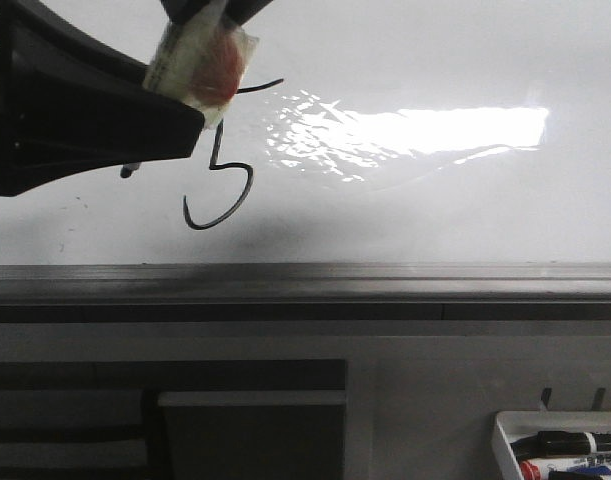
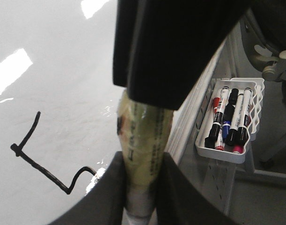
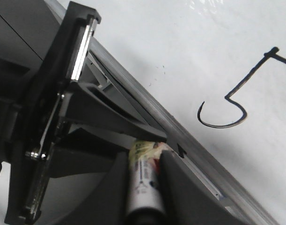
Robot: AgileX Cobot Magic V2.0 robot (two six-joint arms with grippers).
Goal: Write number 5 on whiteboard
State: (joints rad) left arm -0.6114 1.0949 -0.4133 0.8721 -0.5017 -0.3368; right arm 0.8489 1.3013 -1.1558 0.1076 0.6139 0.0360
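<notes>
The number 5 is drawn in thin black line on the glossy whiteboard. Its top is partly hidden behind a tape-wrapped marker pen with a red patch. My left gripper comes in from the left and is shut on this marker. My right gripper comes in from above, at the marker's other end. In the left wrist view the left gripper clamps the marker, with the digit beside it. In the right wrist view the right gripper clamps the marker, with the digit beyond.
A grey metal rail runs along the board's lower edge. A small white tray of markers hangs below it at the right and also shows in the left wrist view. A bright light patch reflects on the board.
</notes>
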